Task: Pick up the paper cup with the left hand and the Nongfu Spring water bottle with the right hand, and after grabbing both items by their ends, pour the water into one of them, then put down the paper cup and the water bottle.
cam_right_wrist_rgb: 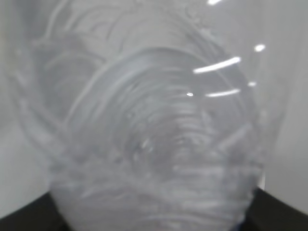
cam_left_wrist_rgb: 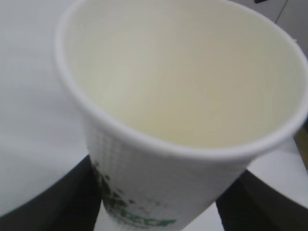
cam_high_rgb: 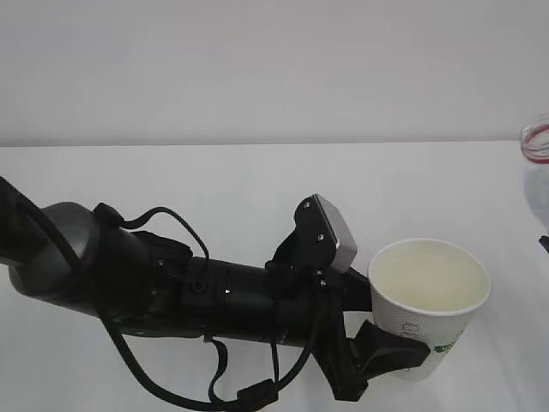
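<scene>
1. White dimpled paper cup (cam_high_rgb: 426, 302), tapered and cream inside, sits clamped low in my left end effector (cam_high_rgb: 388, 354) above the bench (cam_high_rgb: 214, 184).
2. Clear ribbed Nongfu Spring water bottle (cam_right_wrist_rgb: 154, 134) fills my right end effector's half-spread black jaws.

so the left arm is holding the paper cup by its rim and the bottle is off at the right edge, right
Not by its rim. The exterior view shows the left arm's fingers clamped around the lower body of the paper cup, well below the rim. The bottle is indeed at the right edge.
</scene>
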Robot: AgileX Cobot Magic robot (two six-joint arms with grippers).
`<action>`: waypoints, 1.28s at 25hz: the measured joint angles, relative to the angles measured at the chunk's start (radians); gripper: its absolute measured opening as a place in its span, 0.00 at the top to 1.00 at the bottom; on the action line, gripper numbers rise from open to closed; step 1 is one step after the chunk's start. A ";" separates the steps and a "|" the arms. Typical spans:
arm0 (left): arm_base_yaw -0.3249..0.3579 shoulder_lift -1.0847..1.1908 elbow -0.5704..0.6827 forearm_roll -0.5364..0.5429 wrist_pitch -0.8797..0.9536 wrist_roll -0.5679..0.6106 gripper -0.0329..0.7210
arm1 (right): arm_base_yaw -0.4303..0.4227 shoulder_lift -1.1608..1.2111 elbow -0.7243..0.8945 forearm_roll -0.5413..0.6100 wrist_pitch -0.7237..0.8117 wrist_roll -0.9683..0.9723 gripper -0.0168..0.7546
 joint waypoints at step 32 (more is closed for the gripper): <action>-0.015 0.000 0.000 0.012 -0.023 -0.019 0.29 | 0.000 0.000 0.000 -0.002 -0.065 -0.178 0.42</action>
